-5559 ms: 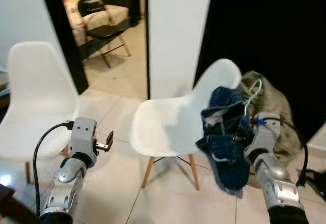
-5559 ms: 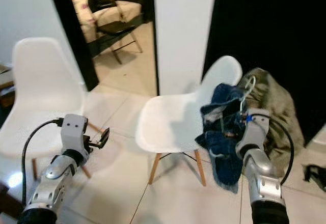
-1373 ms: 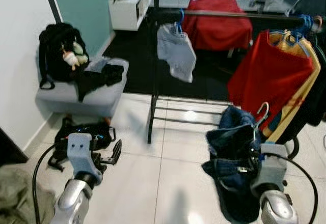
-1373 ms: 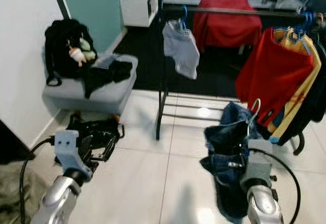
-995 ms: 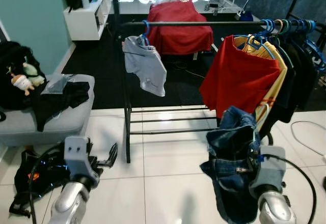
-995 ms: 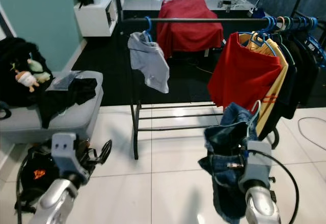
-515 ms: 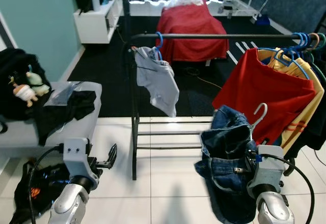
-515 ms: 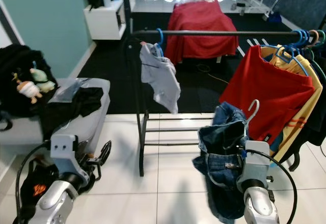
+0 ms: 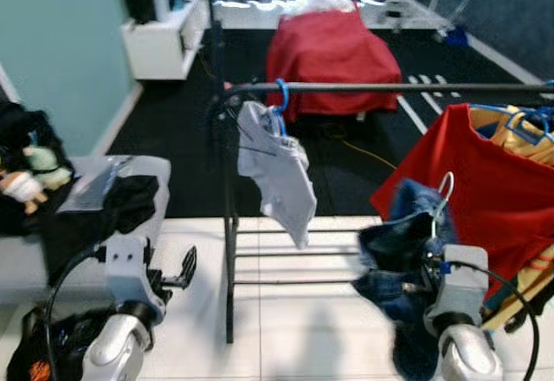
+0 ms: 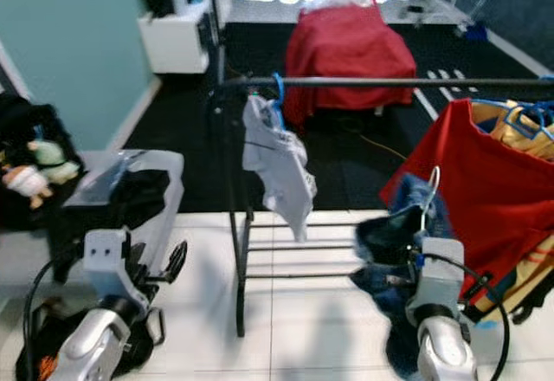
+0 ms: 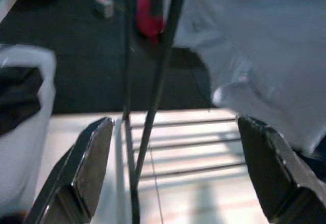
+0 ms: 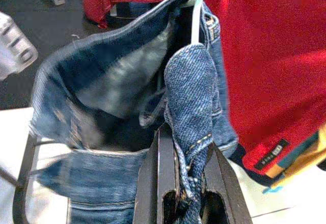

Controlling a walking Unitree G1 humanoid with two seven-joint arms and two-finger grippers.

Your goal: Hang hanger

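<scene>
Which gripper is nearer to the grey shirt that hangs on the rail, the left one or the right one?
The left one, by these pictures. The open left gripper is low, left of the grey shirt; the right gripper, shut on the jeans, is low to its right.

Jeans (image 12: 127, 107): blue denim cloth, coarse weave, visible stitching. Hanger (image 12: 196, 10): pale, smooth, looks plastic. Rail (image 9: 407, 88): dark metal tube, slight sheen. Grey garment (image 9: 279, 173): soft matt cloth. Red garment (image 9: 485, 182): matt cloth. Floor tiles (image 9: 286, 329): white, glossy, reflective. Right gripper (image 12: 181, 183), 2 fingers: matt black.
</scene>
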